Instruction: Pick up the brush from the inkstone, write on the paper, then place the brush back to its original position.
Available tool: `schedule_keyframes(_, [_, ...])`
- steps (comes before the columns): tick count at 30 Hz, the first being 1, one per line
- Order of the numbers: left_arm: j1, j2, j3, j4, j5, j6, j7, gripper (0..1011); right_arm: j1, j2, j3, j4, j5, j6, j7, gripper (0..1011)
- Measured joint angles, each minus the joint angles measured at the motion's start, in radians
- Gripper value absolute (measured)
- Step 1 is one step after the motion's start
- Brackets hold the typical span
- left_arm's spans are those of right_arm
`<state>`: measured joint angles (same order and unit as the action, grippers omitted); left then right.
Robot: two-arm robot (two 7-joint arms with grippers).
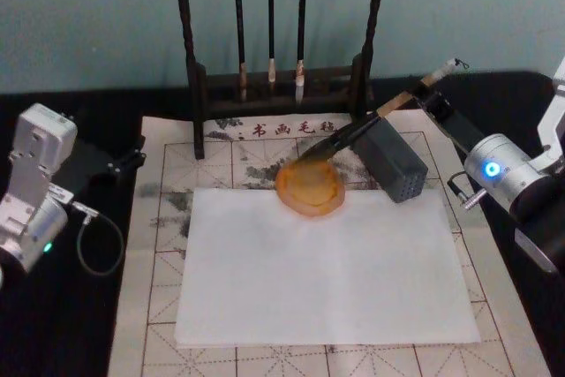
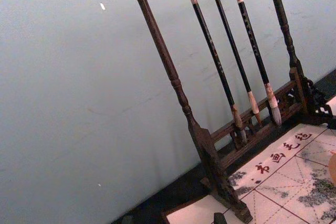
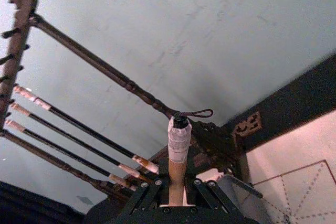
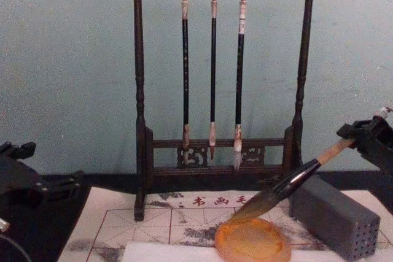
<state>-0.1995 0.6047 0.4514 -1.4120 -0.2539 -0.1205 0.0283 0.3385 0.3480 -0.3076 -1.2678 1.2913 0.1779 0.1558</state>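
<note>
The brush slants from upper right down to the orange inkstone, its dark tuft lying at the dish's far rim. My right gripper is shut on the tan upper handle, just below the whitish cap. In the chest view the brush leans down to the inkstone, held by the right gripper. The right wrist view has the capped handle rising between the fingers of the right gripper. White paper lies in front of the inkstone. My left gripper is parked far left, open and holding nothing.
A grey block with holes sits right of the inkstone, under the brush shaft. A dark wooden rack with three thin hanging brushes stands at the back. A gridded felt mat lies under the paper. A wall rises behind.
</note>
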Motion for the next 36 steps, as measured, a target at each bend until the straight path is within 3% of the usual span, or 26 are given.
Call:
schedule_keyframes(13, [0.0, 0.0, 0.0, 0.0, 0.0, 0.0, 0.0, 1001, -0.001, 0.055, -0.042, -0.038, -0.055, -0.071, 0.059, 187])
schedule_keyframes(26, [0.0, 0.0, 0.0, 0.0, 0.0, 0.0, 0.0, 1001, -0.032, 0.104, -0.065, -0.085, -0.212, -0.185, 0.169, 187])
schedule_keyframes(36, [0.0, 0.0, 0.0, 0.0, 0.0, 0.0, 0.0, 1001, -0.031, 0.097, -0.069, -0.07, -0.272, -0.207, 0.209, 187])
